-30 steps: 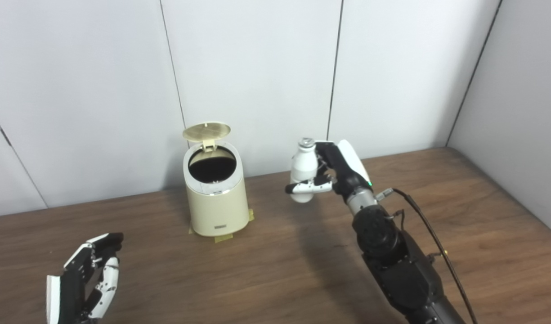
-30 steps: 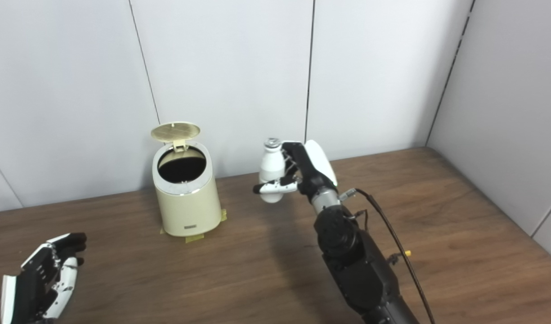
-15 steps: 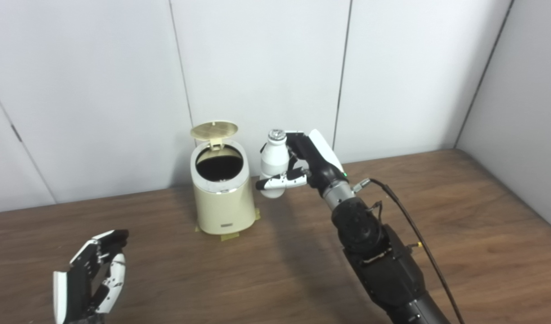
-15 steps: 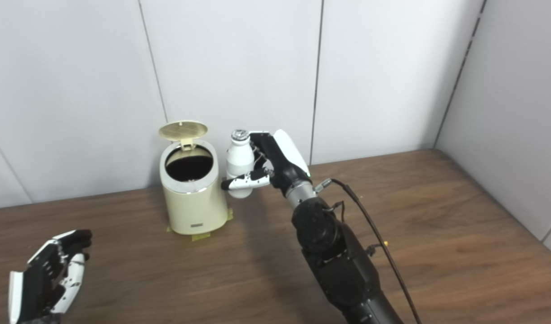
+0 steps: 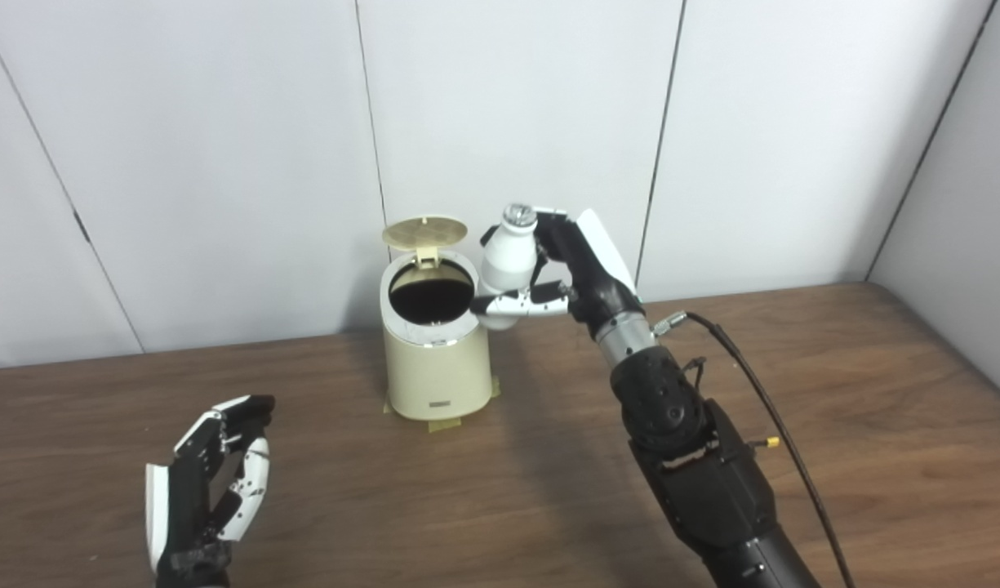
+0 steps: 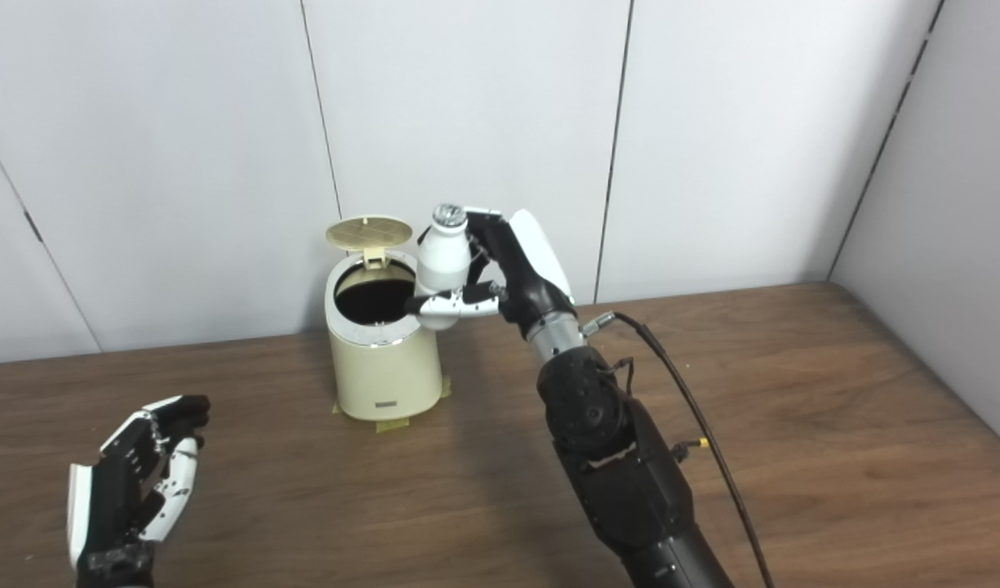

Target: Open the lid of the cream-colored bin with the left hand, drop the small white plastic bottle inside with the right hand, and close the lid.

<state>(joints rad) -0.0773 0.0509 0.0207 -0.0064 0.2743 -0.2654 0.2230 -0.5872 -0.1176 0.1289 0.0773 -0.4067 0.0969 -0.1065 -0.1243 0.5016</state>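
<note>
The cream-colored bin [image 5: 434, 359] stands on the wooden table near the back wall, taped at its base. Its round lid [image 5: 424, 232] is tipped up and back, and the dark opening [image 5: 430, 291] shows. My right hand [image 5: 577, 273] is shut on the small white plastic bottle [image 5: 508, 260], which is upright with a silver cap, held in the air at the bin's right rim, a little above it. My left hand [image 5: 210, 482] is part shut and empty low at the front left, well away from the bin.
The wooden table [image 5: 834, 392] runs wide to the right and front. White wall panels stand close behind the bin. A black cable [image 5: 761, 392] runs along my right forearm. Yellow tape [image 5: 444, 425] marks the bin's base.
My right hand has carried the bottle left and up, from beside the bin to its right rim. The camera has shifted, so the whole scene sits further right. The lid stays up.
</note>
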